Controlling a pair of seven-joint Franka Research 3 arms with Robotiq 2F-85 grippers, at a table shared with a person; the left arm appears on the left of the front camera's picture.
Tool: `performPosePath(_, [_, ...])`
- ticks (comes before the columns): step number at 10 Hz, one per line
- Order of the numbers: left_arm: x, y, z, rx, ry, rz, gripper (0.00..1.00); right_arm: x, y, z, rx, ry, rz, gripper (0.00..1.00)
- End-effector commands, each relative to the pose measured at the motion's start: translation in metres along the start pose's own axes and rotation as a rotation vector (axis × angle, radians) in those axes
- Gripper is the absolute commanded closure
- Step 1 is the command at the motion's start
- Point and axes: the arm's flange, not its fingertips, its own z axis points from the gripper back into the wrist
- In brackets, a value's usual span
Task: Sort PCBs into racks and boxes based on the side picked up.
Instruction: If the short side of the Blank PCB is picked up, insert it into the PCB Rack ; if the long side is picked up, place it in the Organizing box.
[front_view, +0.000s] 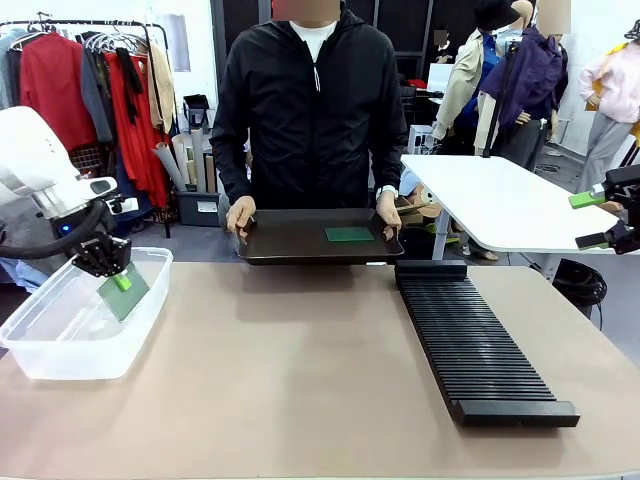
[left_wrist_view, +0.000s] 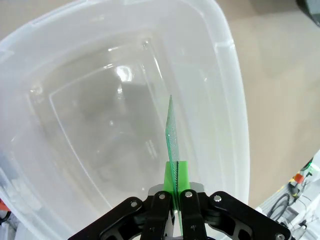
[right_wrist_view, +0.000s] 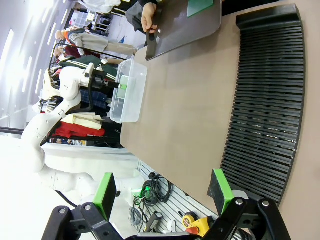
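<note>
We see one green circuit board (front_view: 124, 293) clamped by its top edge in the left pincer (front_view: 121, 281), hanging tilted over the clear plastic tub (front_view: 60, 350) at the left of the desk (front_view: 300, 380). A second board (front_view: 349, 234) lies flat in the black tray (front_view: 300, 255). The long black slotted rack (front_view: 480, 350) lies on the right.

Front view faces the person (front_view: 315, 110) across the table (front_view: 300, 400); left wrist sits close above the tub (left_wrist_view: 235, 100); sideways right wrist shares the rack (right_wrist_view: 270, 100).

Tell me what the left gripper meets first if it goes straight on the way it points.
The box floor, most likely: the left gripper points down into it, and its PCB would touch first. Depth is unclear.
</note>
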Motion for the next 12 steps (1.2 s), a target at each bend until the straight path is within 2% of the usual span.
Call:
performPosePath(1, [-0.002, 0.005, -0.012, -0.002, -0.007, 0.01, 1.0, -0.001, 0.002, -0.002, -0.002, -0.019, 0.01, 0.0])
performPosePath(5, [-0.004, 0.015, -0.023, -0.011, -0.001, 0.031, 1.0, -0.001, 0.002, -0.002, -0.002, -0.019, 0.01, 0.0])
performPosePath(7, [-0.002, 0.018, -0.025, -0.015, -0.001, 0.035, 0.96, -0.001, 0.002, -0.002, -0.002, -0.019, 0.01, 0.0])
performPosePath(8, [-0.001, 0.019, -0.026, -0.016, 0.002, 0.031, 0.9, -0.001, 0.002, -0.002, -0.002, -0.019, 0.01, 0.0])
performPosePath(9, [-0.001, 0.019, -0.026, -0.015, 0.0, 0.029, 0.78, -0.001, 0.002, -0.002, -0.002, -0.019, 0.01, 0.0])
performPosePath(12, [-0.003, 0.019, -0.023, 0.007, 0.001, 0.041, 0.19, -0.001, 0.002, -0.002, -0.002, -0.019, 0.01, 0.0])
